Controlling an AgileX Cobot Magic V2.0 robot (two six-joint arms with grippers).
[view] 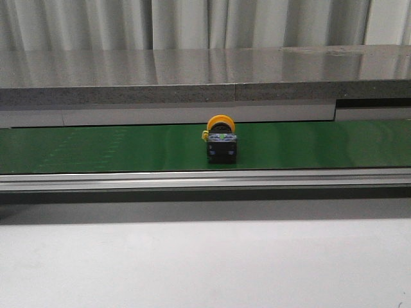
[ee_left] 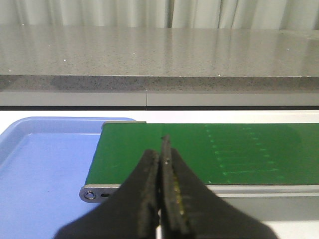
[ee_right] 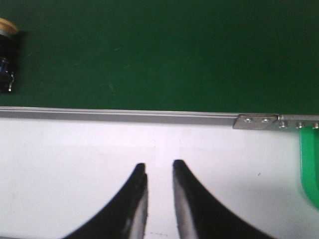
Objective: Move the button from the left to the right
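Note:
The button [view: 221, 140], a yellow-orange cap on a black body, lies on the green belt [view: 96, 147] near its middle in the front view. Its edge shows at the border of the right wrist view [ee_right: 6, 55]. My left gripper [ee_left: 161, 149] is shut and empty, its tips over the belt's end [ee_left: 149, 149] near the blue tray. My right gripper [ee_right: 158, 167] is open and empty, over the white table in front of the belt rail, well off to the side of the button. Neither gripper shows in the front view.
A blue tray [ee_left: 45, 164] sits at the belt's end. An aluminium rail [view: 205, 178] runs along the belt's near edge, with a bracket [ee_right: 254, 121] and a green strip [ee_right: 310, 169]. A grey stone counter [view: 205, 80] stands behind the belt. White table [view: 205, 263] lies in front.

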